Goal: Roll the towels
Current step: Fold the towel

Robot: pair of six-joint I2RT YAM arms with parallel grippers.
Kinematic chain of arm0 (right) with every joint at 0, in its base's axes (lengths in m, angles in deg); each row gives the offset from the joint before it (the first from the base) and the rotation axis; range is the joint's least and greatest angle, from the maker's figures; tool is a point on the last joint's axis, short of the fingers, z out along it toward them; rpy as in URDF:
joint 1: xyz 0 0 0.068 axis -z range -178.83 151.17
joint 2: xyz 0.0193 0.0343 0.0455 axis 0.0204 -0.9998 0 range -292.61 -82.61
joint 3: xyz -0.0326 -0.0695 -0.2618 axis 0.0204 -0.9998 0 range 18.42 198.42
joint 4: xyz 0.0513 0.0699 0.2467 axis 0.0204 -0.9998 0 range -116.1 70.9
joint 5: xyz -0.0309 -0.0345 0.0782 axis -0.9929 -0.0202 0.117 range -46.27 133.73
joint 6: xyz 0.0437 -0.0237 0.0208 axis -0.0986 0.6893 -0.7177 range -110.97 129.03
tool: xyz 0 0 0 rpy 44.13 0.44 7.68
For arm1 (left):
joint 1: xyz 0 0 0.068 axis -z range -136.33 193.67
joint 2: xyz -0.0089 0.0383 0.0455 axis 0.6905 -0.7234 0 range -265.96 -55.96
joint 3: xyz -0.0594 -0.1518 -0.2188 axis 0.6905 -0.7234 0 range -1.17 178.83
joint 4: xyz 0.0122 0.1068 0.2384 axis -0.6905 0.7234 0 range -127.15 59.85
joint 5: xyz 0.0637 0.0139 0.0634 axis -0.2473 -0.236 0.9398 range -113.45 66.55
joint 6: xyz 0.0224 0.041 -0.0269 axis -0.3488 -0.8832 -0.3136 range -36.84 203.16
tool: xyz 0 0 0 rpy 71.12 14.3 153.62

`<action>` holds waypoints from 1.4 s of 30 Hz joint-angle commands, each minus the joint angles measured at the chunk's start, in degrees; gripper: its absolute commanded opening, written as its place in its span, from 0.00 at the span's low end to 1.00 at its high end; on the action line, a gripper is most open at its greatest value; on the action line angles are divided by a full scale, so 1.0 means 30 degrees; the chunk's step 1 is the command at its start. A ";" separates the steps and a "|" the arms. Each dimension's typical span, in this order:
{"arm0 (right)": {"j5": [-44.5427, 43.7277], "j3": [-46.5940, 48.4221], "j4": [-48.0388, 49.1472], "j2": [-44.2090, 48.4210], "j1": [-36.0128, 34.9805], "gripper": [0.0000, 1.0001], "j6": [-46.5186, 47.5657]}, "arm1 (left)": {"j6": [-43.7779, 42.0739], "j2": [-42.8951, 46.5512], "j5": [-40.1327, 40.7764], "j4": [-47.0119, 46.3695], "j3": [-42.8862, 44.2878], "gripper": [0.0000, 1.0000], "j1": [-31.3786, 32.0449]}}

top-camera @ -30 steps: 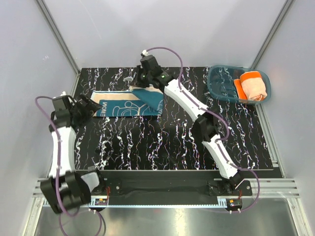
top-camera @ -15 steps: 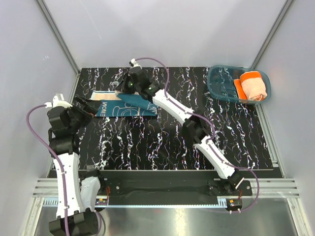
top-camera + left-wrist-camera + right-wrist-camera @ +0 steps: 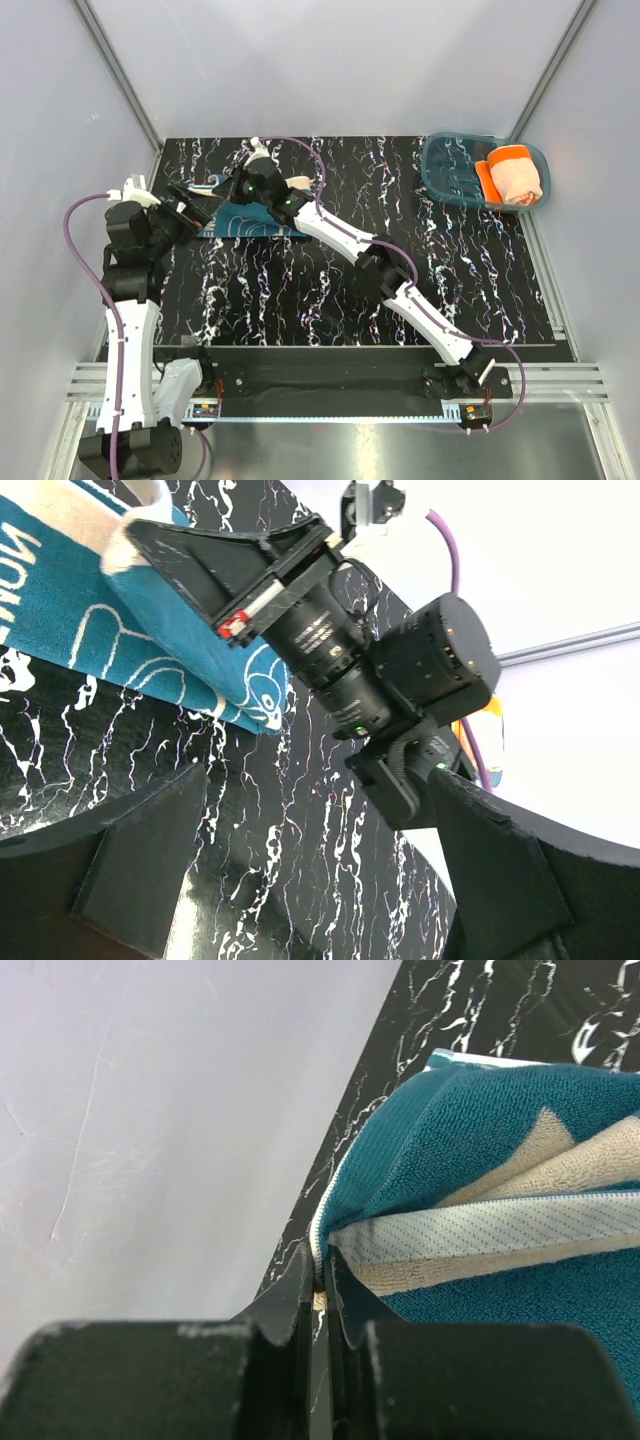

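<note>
Now the right gripper pinches a folded edge of the dark teal cloth towel, lifted off the table well left of the translucent blue plastic tray. Farther left of that tray, the left gripper gapes wide, holding nothing. The rolled bright orange cloth towel lies inside the tray.

Black marbled table enclosed by pale grey walls.
</note>
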 commanded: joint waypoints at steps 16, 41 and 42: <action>-0.0506 0.1140 0.4520 -0.1538 -0.0772 0.01 -0.1068 | -0.0474 -0.0825 0.0578 -0.1313 -0.0175 0.99 0.0288; 0.0286 -0.0058 0.6456 -0.1078 -0.0744 0.96 -0.1218 | -0.1030 -0.0914 0.2189 -0.0786 -0.0029 0.99 0.0347; 0.0315 -0.0438 0.6717 -0.0606 -0.0598 1.00 -0.1099 | -0.1117 -0.0855 0.2335 -0.0728 0.0001 0.99 0.0347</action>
